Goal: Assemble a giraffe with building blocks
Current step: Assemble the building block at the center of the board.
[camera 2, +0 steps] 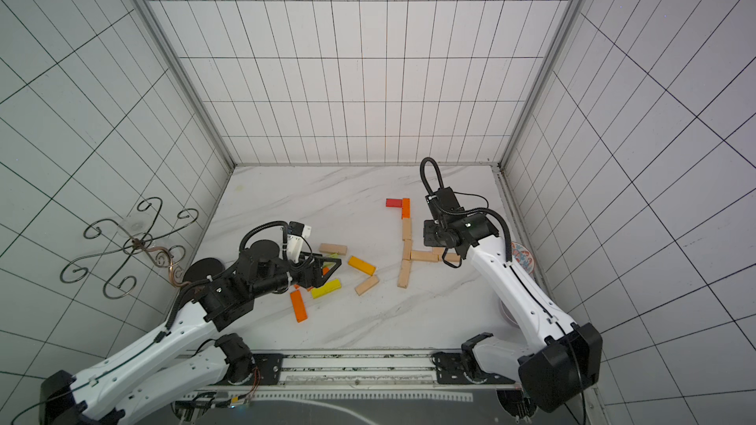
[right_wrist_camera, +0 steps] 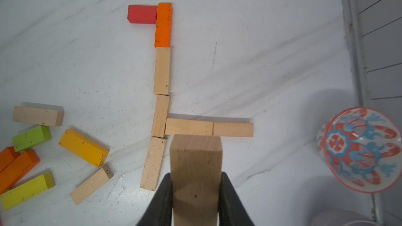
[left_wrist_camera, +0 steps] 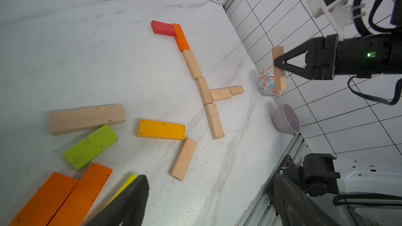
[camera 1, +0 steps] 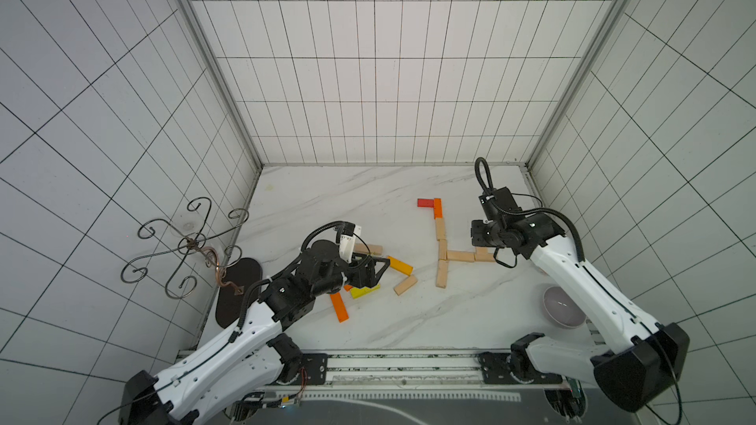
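The giraffe lies flat on the marble table: a red block (right_wrist_camera: pixel 142 14) meets an orange block (right_wrist_camera: pixel 163 25), and natural wood blocks (right_wrist_camera: pixel 162 70) run down from it. Two more wood blocks (right_wrist_camera: pixel 208 128) branch off sideways. My right gripper (right_wrist_camera: pixel 195 192) is shut on a natural wood block (right_wrist_camera: pixel 195 161), held upright well above the table beside that branch; the left wrist view also shows this block (left_wrist_camera: pixel 278 52). My left gripper (camera 1: pixel 382 271) hangs open and empty over the loose pile: a yellow-orange block (camera 1: pixel 400 265), wood blocks (camera 1: pixel 405 284), a yellow block (camera 1: pixel 364 291) and an orange block (camera 1: pixel 339 307).
A lilac bowl (camera 1: pixel 562 306) sits under my right arm near the front right. A patterned bowl (right_wrist_camera: pixel 359 151) lies by the right wall. A metal wire stand (camera 1: pixel 184 247) on a dark oval base (camera 1: pixel 237 292) stands at the table's left edge.
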